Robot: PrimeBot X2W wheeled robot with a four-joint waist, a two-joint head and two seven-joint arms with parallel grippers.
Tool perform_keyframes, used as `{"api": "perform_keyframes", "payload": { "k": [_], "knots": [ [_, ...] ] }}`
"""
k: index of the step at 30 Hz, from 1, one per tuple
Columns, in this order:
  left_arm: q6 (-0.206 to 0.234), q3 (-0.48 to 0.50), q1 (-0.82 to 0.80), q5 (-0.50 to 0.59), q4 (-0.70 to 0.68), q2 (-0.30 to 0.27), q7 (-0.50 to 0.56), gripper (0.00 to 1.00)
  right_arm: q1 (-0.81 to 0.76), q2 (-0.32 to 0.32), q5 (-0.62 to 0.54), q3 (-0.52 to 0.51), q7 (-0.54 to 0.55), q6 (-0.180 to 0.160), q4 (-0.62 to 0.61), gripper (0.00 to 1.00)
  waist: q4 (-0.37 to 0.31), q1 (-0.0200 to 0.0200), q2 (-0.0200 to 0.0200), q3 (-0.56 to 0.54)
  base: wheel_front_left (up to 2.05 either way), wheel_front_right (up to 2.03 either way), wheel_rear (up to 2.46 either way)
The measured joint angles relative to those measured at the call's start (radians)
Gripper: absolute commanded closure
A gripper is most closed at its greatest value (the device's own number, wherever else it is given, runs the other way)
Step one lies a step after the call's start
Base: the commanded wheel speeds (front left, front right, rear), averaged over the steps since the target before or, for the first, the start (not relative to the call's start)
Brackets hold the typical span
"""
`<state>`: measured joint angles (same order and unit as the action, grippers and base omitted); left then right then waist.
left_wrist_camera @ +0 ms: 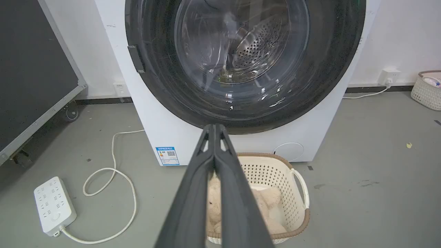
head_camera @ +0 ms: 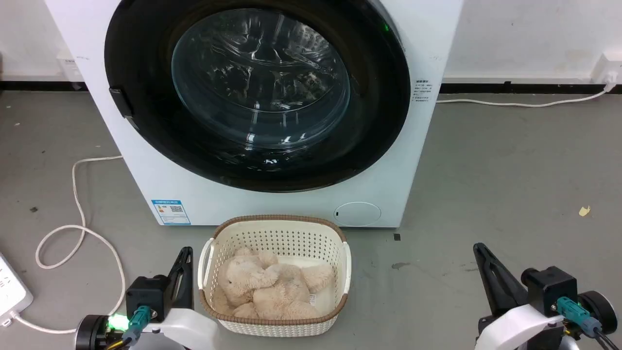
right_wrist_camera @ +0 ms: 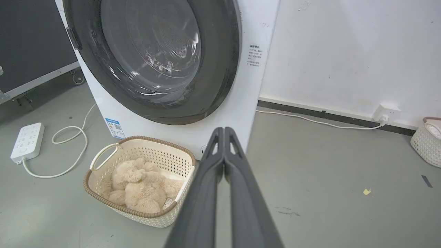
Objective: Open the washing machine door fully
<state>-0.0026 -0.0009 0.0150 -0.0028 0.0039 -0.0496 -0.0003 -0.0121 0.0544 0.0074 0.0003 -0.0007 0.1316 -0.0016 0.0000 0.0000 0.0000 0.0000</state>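
So the washing machine door (head_camera: 260, 87) is shut flat against the front of the white washer (head_camera: 146, 180), and as far as I can judge nothing's started on the actual task. There's a little dark tab (head_camera: 120, 103) on the left side of the rim. I'd guess that's the handle, so it probably hinges on the right, though I can't make out the hinge itself. Just in front of the washer, below the door, sits a basket (head_camera: 282, 219) with a plush toy (head_camera: 267, 284) in it, presumably parked there for loading later, and it looks low enough to clear the swing. The left gripper (head_camera: 186, 252) and right gripper (head_camera: 479, 249) hang low on either side of that basket, well apart from the door, both clenched on nothing with their fingers pressed together. The door's top is cut off, and glare on the glass makes the drum hard to read in the head view.
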Motion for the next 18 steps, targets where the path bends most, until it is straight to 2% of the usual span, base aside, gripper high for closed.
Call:
{"api": "perform_keyframes", "payload": {
  "k": [18],
  "knots": [
    [0.000, 0.000, 0.000, 0.000, 0.000, 0.000, 0.000, 1.00, 0.000, 0.000, 0.000, 0.000, 0.000, 0.000, 0.000, 1.00, 0.000, 0.0000, 0.0000, 0.000, 0.00, 0.00, 0.00]
  ]
}}
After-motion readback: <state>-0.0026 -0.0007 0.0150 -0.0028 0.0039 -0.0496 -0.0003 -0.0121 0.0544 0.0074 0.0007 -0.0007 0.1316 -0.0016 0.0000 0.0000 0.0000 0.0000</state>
